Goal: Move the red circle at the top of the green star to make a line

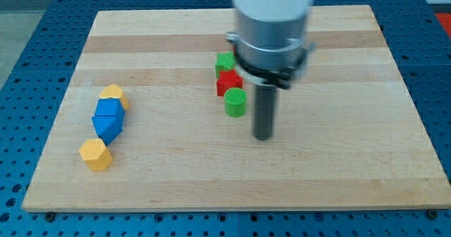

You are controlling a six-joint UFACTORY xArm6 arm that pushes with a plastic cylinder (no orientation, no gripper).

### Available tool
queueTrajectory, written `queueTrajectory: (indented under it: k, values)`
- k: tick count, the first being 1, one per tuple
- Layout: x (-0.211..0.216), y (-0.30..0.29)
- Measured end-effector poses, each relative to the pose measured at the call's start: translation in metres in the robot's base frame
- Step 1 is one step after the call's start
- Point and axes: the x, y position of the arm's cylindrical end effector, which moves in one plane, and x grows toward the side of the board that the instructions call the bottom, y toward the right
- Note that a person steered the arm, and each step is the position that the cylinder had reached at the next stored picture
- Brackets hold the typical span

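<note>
A red block [229, 82], its shape hard to make out, sits near the board's middle. A green block [225, 61] that looks like a star touches it on the upper side. A green circle [235, 103] touches it on the lower side. The three form a short, nearly vertical row. My tip [263, 136] rests on the board to the right of and below the green circle, a small gap away and touching no block. The arm's wide grey body hides the board just right of the green star and red block.
At the view's left a slanted chain of blocks lies on the wooden board [352, 166]: a yellow block [113, 94], a blue block [108, 110], another blue block [108, 128], and a yellow block [95, 154].
</note>
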Motion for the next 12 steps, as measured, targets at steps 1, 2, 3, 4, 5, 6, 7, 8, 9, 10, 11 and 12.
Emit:
queueTrajectory:
  k: [1,2,3,4,5,6,7,8,9,10,11,12]
  values:
    - [-0.025,0.048]
    - [-0.098,0.054]
    - [-0.104,0.041]
    - [-0.149,0.039]
    - [-0.152,0.027]
    - [-0.152,0.011]
    - [-0.152,-0.013]
    - [-0.152,-0.017]
    - [-0.157,-0.018]
    - [-0.171,-0.019]
    - [-0.183,-0.024]
    - [-0.189,-0.03]
